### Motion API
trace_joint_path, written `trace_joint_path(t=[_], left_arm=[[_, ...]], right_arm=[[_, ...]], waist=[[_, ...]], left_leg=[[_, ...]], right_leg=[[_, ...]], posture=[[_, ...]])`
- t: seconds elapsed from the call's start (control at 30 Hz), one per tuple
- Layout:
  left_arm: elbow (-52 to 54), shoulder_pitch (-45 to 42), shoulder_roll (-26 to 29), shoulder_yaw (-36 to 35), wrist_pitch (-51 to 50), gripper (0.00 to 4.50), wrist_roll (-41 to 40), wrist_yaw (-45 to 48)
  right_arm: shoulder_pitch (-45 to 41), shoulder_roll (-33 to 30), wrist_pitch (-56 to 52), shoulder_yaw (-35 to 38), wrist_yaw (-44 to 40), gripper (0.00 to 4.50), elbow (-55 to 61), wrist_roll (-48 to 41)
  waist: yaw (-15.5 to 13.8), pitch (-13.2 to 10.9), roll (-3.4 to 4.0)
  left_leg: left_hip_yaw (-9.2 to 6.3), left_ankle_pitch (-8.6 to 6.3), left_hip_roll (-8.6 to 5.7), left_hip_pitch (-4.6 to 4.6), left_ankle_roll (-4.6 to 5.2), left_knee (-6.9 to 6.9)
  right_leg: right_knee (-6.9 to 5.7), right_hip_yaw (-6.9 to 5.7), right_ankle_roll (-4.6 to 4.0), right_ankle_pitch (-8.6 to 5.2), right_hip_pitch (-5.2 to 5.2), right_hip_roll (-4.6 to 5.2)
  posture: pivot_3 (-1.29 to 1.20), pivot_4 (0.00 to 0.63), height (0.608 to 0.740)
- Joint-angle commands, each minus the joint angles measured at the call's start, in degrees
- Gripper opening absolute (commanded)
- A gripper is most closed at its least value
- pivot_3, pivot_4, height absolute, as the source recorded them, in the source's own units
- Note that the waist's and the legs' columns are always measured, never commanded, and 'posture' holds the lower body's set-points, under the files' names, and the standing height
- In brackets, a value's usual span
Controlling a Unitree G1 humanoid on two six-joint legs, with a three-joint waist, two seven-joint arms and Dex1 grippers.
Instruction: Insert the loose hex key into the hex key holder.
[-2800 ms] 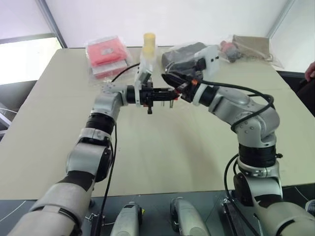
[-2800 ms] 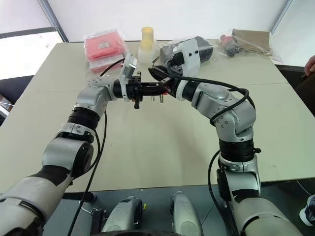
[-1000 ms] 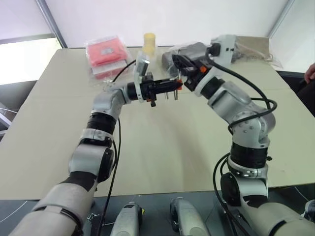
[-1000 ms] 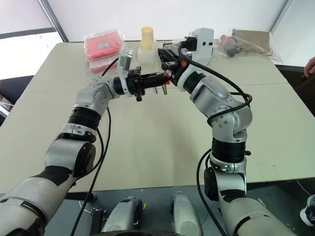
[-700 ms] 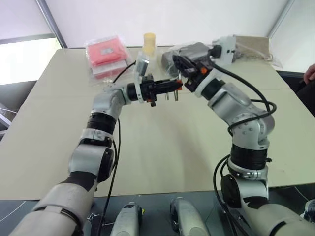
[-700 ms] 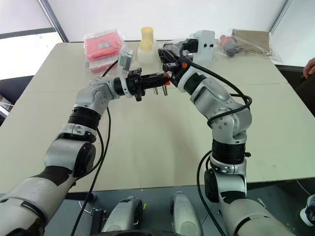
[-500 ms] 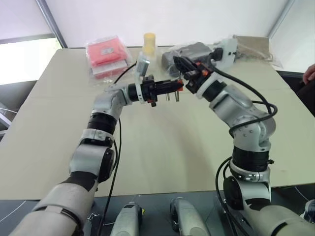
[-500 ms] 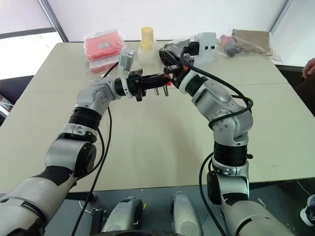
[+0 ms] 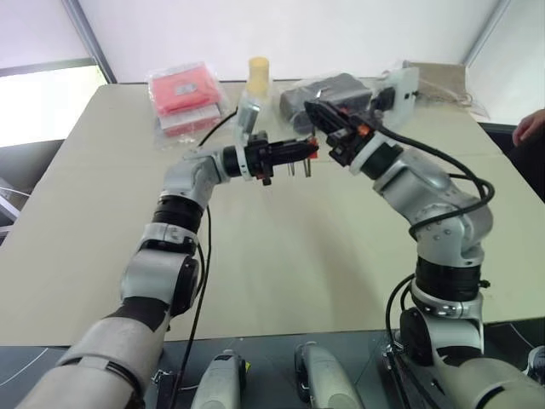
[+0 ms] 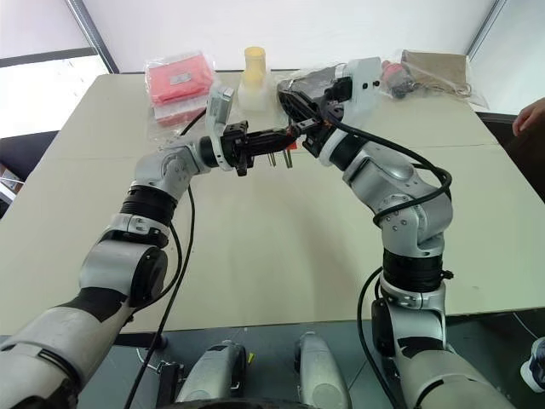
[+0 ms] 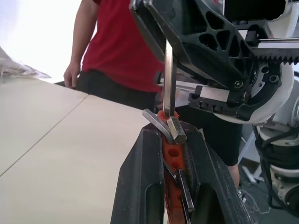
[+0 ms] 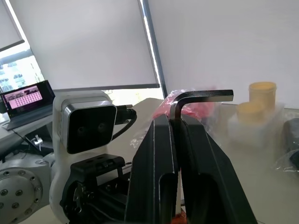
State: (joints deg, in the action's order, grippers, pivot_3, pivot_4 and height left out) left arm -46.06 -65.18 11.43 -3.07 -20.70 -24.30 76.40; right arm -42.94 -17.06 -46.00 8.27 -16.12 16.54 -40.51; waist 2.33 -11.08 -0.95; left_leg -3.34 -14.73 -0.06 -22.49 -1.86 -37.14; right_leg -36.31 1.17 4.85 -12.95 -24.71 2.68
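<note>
My left gripper (image 9: 294,152) is shut on the hex key holder (image 11: 170,154), a small orange block with thin dark keys (image 9: 306,168) hanging from it. The holder is held above the table's far middle. My right gripper (image 12: 175,119) is shut on the loose hex key (image 12: 196,96), a grey L-shaped rod with its short bent end sticking out past the fingers. In the left wrist view the key's long shaft (image 11: 169,79) stands upright and its lower end meets the holder's top edge. How deep it sits I cannot tell. The two grippers meet tip to tip.
Along the table's far edge lie red packages (image 9: 183,92), a yellow-capped container (image 9: 258,72), a dark bagged item (image 9: 332,89) and a brown bag (image 9: 434,77). A person in a red shirt (image 11: 121,42) stands beyond the table, with a hand (image 9: 530,126) at the right edge.
My right forearm and elbow have swung outward to the right and the wrist has rolled a little. Both grippers stay together, and the left gripper has risen and turned a little.
</note>
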Motion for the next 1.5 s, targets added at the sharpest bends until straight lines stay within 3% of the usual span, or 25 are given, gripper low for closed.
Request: trace_joint_path(t=[0.03,0.73,1.17,1.5], left_arm=[[0.71,-3.36,2.23,-1.4,4.0,0.0,0.27,0.75],[-1.43,-6.45,2.24,2.03,18.08,0.0,7.73,4.19],[0.25,-6.1,2.28,-0.73,13.3,0.0,4.54,1.97],[3.75,-4.78,1.38,0.91,14.71,0.0,5.37,2.18]], right_arm=[[1.0,-0.87,-1.12,-0.02,-0.47,0.02,1.52,-0.65],[3.37,-2.08,-1.2,-1.02,-0.9,0.02,1.92,0.49],[3.57,-3.11,3.46,0.63,0.52,0.02,0.88,3.96],[4.18,-9.41,11.46,-10.19,-6.3,0.02,1.44,15.33]], waist=[[0.04,0.0,0.0],[-0.09,0.0,0.0],[-0.08,0.0,0.0],[0.06,-0.04,0.05]], left_leg=[[0.0,0.0,0.0,0.0,0.0,0.0],[0.01,0.0,0.0,0.0,0.0,0.0],[0.01,0.0,0.0,-0.01,0.0,0.0],[0.05,0.0,-0.01,0.02,0.0,-0.01]], right_leg=[[0.0,0.0,0.0,0.0,0.0,0.0],[0.0,0.0,0.0,0.0,0.0,0.0],[0.0,0.0,0.0,0.0,0.0,0.0],[0.0,0.04,0.01,0.0,0.0,0.0]], posture=[[0.0,0.15,0.74],[0.0,0.15,0.74],[0.0,0.15,0.74],[0.0,0.15,0.74]])
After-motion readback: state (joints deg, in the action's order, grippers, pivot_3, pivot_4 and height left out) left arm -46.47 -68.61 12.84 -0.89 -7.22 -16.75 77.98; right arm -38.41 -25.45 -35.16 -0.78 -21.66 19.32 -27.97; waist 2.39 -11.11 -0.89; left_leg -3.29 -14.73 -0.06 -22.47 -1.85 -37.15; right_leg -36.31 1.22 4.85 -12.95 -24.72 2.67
